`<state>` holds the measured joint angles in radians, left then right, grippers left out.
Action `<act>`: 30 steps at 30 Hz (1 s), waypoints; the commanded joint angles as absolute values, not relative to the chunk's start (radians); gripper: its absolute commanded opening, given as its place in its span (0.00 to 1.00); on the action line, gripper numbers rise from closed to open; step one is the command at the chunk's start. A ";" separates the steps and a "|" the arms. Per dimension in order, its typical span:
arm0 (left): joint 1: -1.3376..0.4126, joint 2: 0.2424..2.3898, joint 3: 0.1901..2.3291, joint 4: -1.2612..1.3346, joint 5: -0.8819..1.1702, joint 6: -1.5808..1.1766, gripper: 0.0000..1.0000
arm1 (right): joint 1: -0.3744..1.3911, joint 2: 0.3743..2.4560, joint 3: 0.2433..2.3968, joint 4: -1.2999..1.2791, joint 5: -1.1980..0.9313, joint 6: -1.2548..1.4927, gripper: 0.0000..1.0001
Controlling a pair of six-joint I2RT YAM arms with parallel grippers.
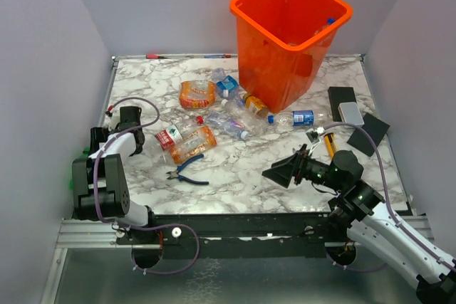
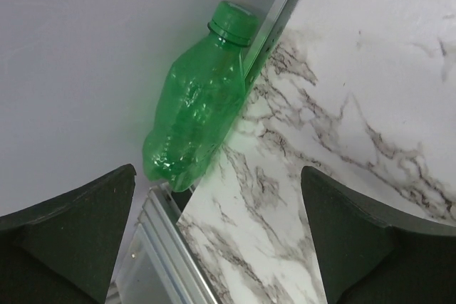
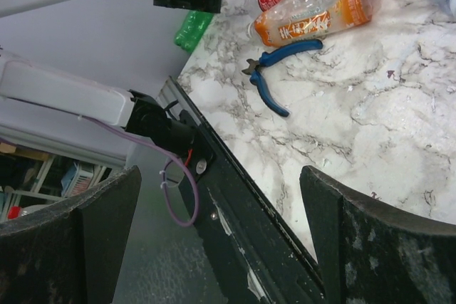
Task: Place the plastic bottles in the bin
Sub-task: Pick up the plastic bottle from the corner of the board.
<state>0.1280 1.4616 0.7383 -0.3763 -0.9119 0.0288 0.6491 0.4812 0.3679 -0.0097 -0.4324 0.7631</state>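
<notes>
Plastic bottles (image 1: 231,124) lie strewn mid-table, with one more off the edge at 9 o'clock; both pincers gape wide and hold nothing.

Nearest, the right pincer (image 3: 219,176) hangs high at 5 o'clock, facing the blue-handled pliers (image 3: 278,69), which are not wanted. The left pincer (image 2: 217,172) is aimed at the green bottle (image 2: 196,112) at 9 o'clock. That bottle lies along the edge rail (image 2: 281,12), half off the marble table (image 2: 342,105) and against the wall. Farther in, an orange-labelled bottle (image 1: 194,144) and a red-labelled bottle (image 1: 171,135) lie touching. More crowd the foot of the orange bin (image 1: 271,69) at 1 o'clock, which holds at least one. They look empty, light, thin-walled and slick, so likely to buckle or squirt away. I would pinch gently across the stiffer shoulder or the neck under the cap.
</notes>
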 commanded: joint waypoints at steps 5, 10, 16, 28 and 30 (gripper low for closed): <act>0.213 1.472 0.703 -0.215 -0.801 0.014 0.99 | 0.657 0.466 0.344 -0.039 -0.465 0.759 0.97; 0.176 1.293 0.735 -0.189 -0.790 -0.111 0.99 | 0.657 0.484 0.371 -0.045 -0.448 0.733 0.97; 0.041 1.105 0.760 -0.055 -0.570 -0.226 0.99 | 0.657 0.492 0.416 -0.058 -0.436 0.714 0.97; -0.253 1.245 0.330 0.745 -0.442 -0.014 0.99 | 0.656 0.493 0.737 -0.343 -0.265 0.542 0.98; -0.262 1.313 0.271 0.904 -0.471 0.029 0.99 | 0.656 0.512 0.783 -0.388 -0.201 0.505 0.98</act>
<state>-0.2436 1.2098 0.3889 0.5014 -0.4629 -0.0536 0.6491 0.4938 0.6903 -0.2516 -0.3382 0.6117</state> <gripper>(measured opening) 0.990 0.973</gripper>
